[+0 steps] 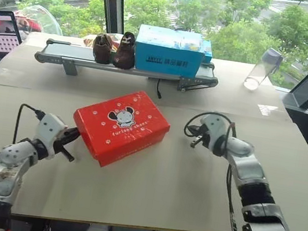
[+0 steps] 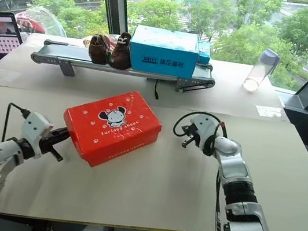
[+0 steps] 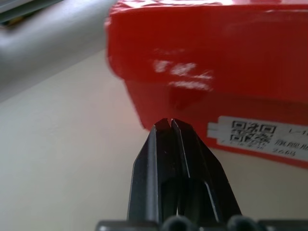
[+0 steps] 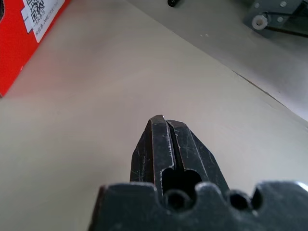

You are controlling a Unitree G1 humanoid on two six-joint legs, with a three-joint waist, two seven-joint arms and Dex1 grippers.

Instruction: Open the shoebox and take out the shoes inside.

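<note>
Red shoebox lies closed, askew on table

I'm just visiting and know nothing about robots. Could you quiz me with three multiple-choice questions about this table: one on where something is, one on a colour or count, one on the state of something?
1. Where do the dark brown shoes sit?
A. On the conveyor, left of the light-blue box
B. Inside the shoebox
C. Beside the bottle

2. What colour is the shoebox between the two arms?
A. Blue
B. Red
C. White

3. What state is the shoebox lid in?
A. Lifted wide open
B. Taken off and laid aside
C. Closed

Answers:
1. A: the pair stands on the raised belt next to the blue box.
2. B: it is red with white paw prints.
3. C: the lid lies flat on the box, and both the left gripper and right gripper have their jaws shut, holding nothing.
</note>
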